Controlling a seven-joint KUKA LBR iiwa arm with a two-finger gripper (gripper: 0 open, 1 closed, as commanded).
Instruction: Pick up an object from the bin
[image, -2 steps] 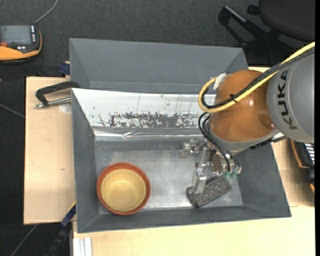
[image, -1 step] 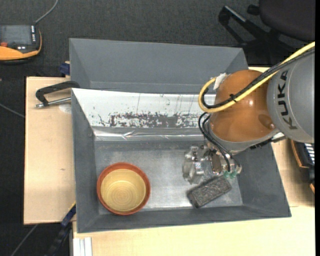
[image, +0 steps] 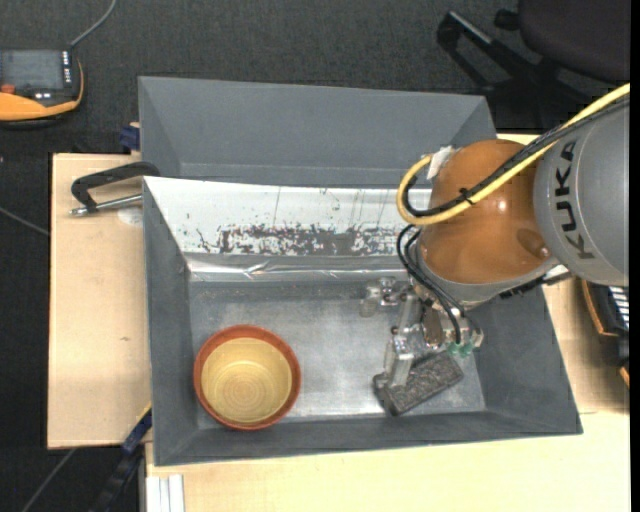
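My gripper (image: 402, 362) reaches down under the orange cover at the bin's right side. Its fingertips are right at a dark grey flat rectangular block (image: 420, 383) that lies on the bin floor near the front right. Whether the fingers grip the block or just touch it I cannot tell. A round bowl (image: 247, 377), orange-red outside and pale wood-coloured inside, sits upright at the front left of the bin, well apart from the gripper.
The bin's front wall runs just below the dark block. Its right wall slopes up close behind the gripper. Bare floor lies between the bowl and the block.
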